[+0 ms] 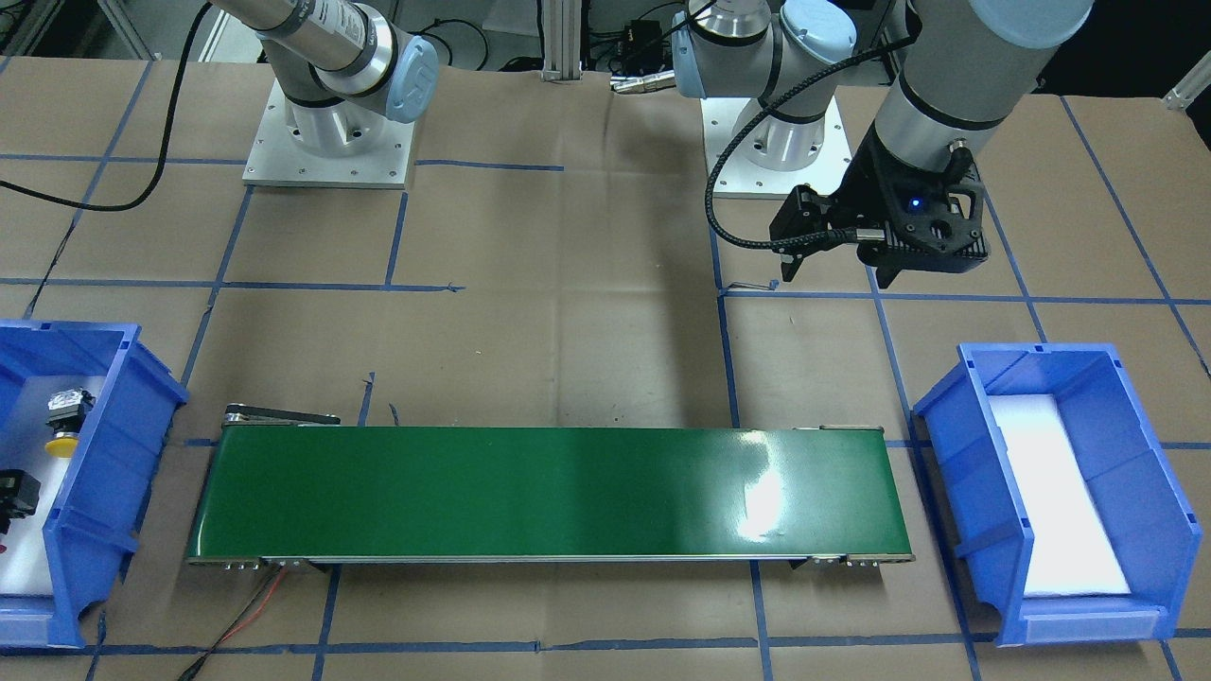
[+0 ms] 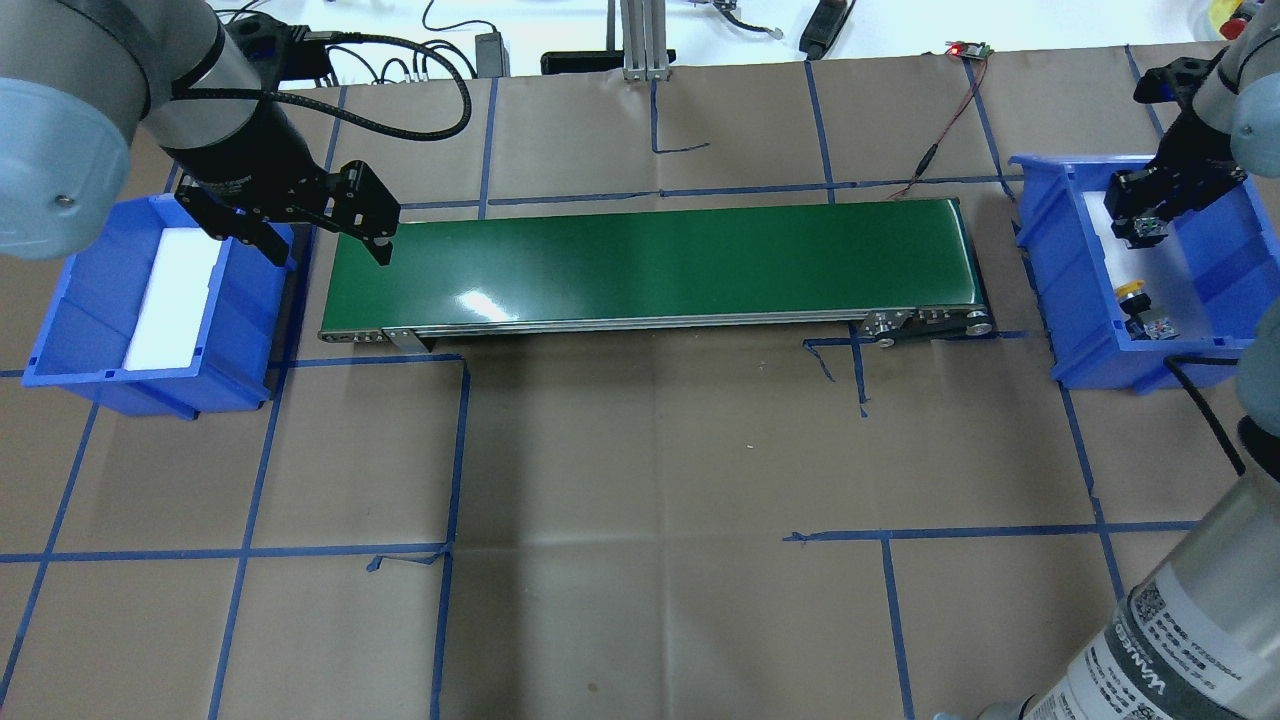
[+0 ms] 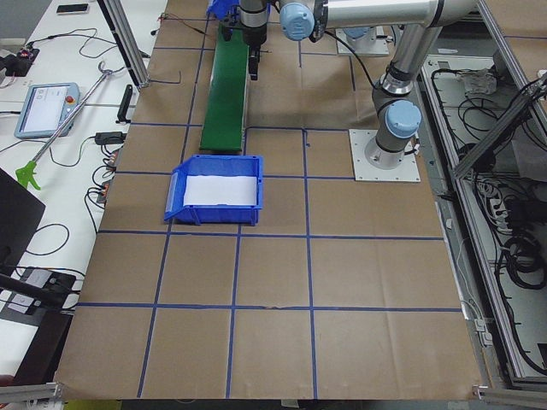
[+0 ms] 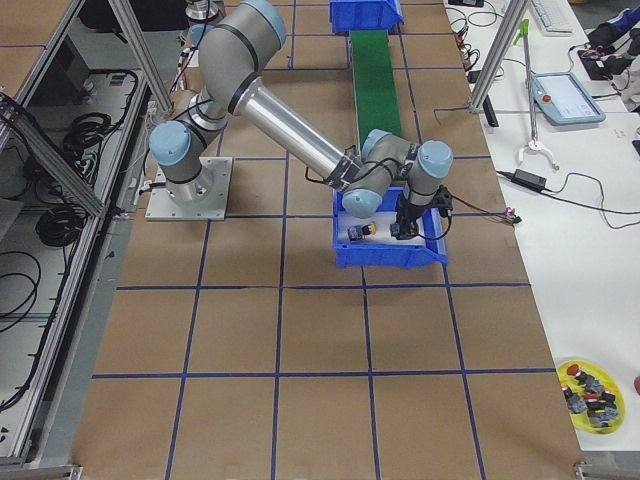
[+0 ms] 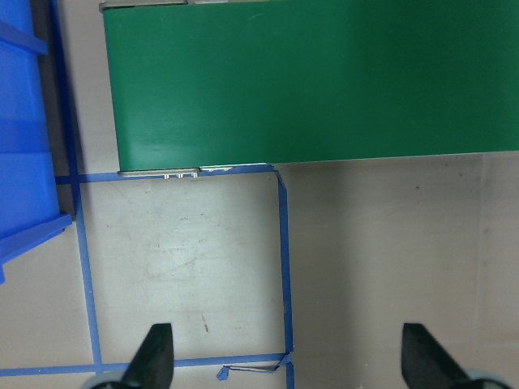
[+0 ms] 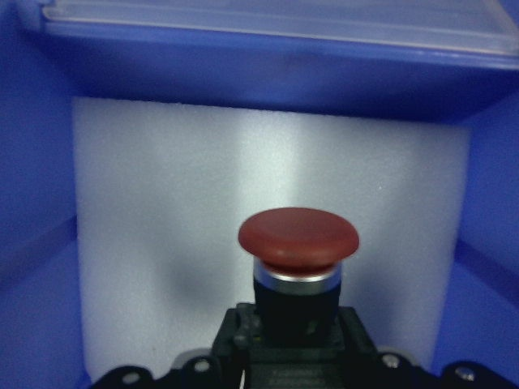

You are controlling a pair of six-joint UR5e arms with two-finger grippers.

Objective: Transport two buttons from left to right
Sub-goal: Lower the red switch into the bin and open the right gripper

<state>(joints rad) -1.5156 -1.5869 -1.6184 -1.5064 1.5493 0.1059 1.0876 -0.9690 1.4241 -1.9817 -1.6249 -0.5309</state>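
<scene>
The red-capped button (image 6: pixel 298 239) lies on its side in my right gripper (image 2: pixel 1145 228), which is shut on its black body. It is inside the blue bin (image 2: pixel 1040 260) at the right end of the table, over the bin's white foam floor. The yellow-capped button (image 2: pixel 1130 293) lies on its side on that foam, nearer the robot than the gripper. My left gripper (image 5: pixel 288 332) is open with nothing between its fingers. It hangs over bare table beside the left end of the green conveyor belt (image 2: pixel 650 260).
A second blue bin (image 2: pixel 90 330) with only white foam in it sits left of the belt, close under the left arm. Red and black wires (image 2: pixel 945 140) run to the belt's far right corner. Blue tape lines cross the brown table cover.
</scene>
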